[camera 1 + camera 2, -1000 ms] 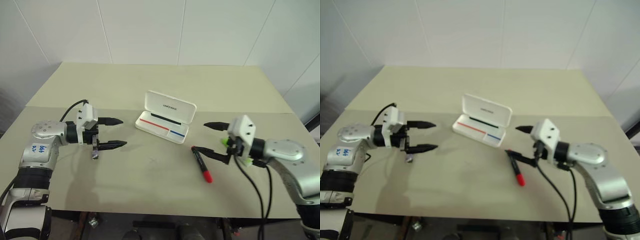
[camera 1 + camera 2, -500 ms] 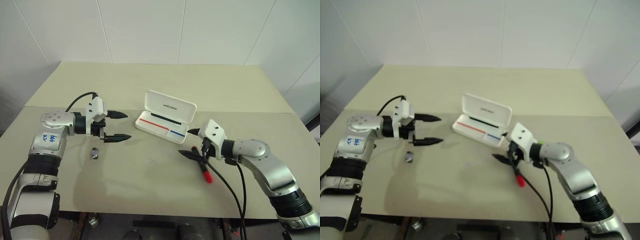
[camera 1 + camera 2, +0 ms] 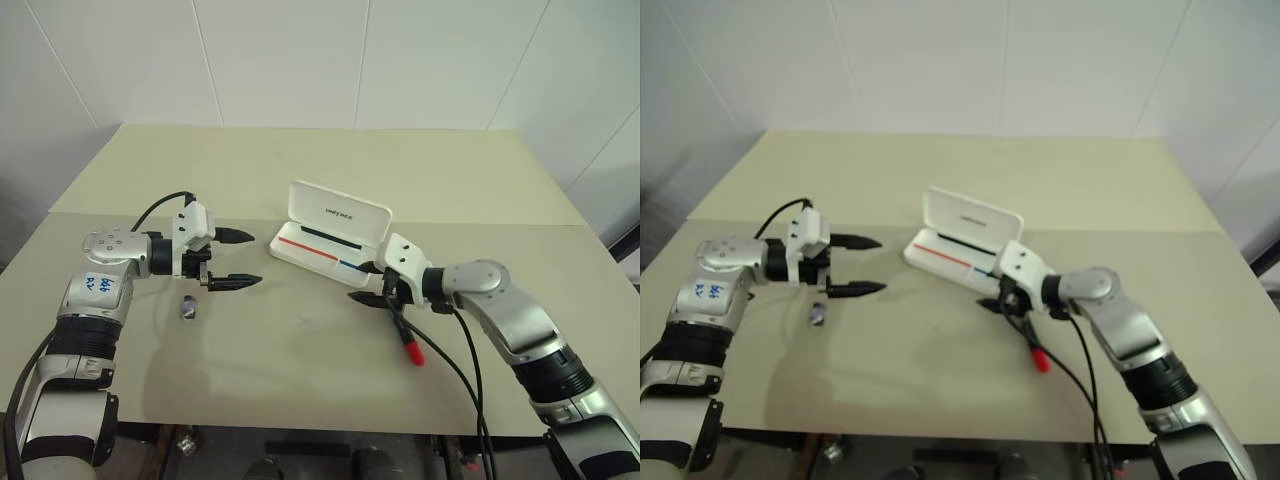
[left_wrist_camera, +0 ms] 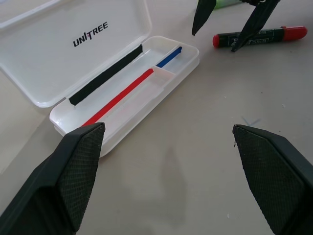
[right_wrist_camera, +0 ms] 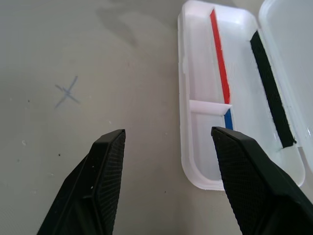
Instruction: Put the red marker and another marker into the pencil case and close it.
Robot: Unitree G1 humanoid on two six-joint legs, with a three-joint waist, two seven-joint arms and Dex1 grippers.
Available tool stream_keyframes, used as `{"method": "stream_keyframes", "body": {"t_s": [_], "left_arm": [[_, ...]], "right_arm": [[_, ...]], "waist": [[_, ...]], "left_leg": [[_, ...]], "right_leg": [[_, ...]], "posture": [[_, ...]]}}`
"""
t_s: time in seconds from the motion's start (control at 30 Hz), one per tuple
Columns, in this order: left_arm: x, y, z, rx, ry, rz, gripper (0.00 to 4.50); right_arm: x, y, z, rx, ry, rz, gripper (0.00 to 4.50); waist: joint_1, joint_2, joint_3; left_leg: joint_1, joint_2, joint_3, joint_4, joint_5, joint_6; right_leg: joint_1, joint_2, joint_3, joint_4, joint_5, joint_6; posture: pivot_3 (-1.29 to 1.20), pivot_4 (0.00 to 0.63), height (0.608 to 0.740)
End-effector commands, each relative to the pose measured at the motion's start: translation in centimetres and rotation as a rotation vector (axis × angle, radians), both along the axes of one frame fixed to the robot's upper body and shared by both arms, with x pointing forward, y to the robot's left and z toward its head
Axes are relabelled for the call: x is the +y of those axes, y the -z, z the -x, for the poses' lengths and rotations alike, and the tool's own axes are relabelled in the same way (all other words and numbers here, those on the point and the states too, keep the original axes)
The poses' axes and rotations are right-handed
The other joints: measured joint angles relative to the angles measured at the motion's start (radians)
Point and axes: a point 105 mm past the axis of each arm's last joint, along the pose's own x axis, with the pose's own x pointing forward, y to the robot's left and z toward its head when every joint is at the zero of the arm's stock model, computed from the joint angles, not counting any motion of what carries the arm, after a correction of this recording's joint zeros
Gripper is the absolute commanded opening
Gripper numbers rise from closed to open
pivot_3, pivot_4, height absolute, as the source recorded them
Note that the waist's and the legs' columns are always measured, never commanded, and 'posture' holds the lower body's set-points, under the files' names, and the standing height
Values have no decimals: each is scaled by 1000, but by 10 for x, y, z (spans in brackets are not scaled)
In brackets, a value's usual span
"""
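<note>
White pencil case [image 3: 335, 235] lying open mid-tabletop [image 3: 300, 180], red marker [image 3: 404, 335] at its 4 o'clock beneath the spread right tool [image 3: 368, 283], left tool [image 3: 246, 258] spread at 9 o'clock, small dark object [image 3: 188, 307] below it

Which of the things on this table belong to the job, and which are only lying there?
Belong to the job:
white hard plastic pencil case, open
slim black marker with red cap
lime-green marker, just an edge visible

Only lying about:
small dark object on the beige table
pencilled cross mark
</note>
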Motion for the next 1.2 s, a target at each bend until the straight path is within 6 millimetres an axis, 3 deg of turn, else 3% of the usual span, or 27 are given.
{"method": "stream_keyframes", "body": {"t_s": [0.03, 0.6, 0.7, 0.93, 1.2], "left_arm": [[-1, -11, 0, -53, -1, 4, 4500], [2, -17, 5, -74, -20, 12, 4500], [2, -19, 5, -79, -24, 15, 4500], [3, -21, 5, -89, -33, 24, 4500], [5, -22, 7, -95, -45, 37, 4500]], "right_arm": [[6, -4, -8, -17, -13, 40, 2939], [-7, 24, -32, 73, 52, 125, 2939], [-1, 23, -33, 65, 32, 133, 2337], [8, 23, -33, 47, -21, 162, 10], [9, 22, -33, 23, -42, 189, 10]], "waist": [[-3, 0, 0], [-16, 0, 0], [-16, 0, 0], [-18, 0, 0], [-20, -1, -1]], "left_leg": [[0, 0, 0, 0, 0, 0], [1, 0, 0, 1, 1, 0], [1, -1, 0, 1, 1, -1], [1, -1, 0, 1, 1, -1], [2, -1, 0, 1, 2, -2]], "right_leg": [[0, 0, 0, 0, 0, 0], [0, 0, 0, 3, 0, 0], [0, -1, 0, 3, 0, 0], [0, -1, 0, 3, 0, 0], [0, 0, 0, 5, 0, 0]], "posture": [[0, 150, 740], [0, 150, 740], [0, 150, 740], [0, 150, 740], [0, 150, 740]]}}
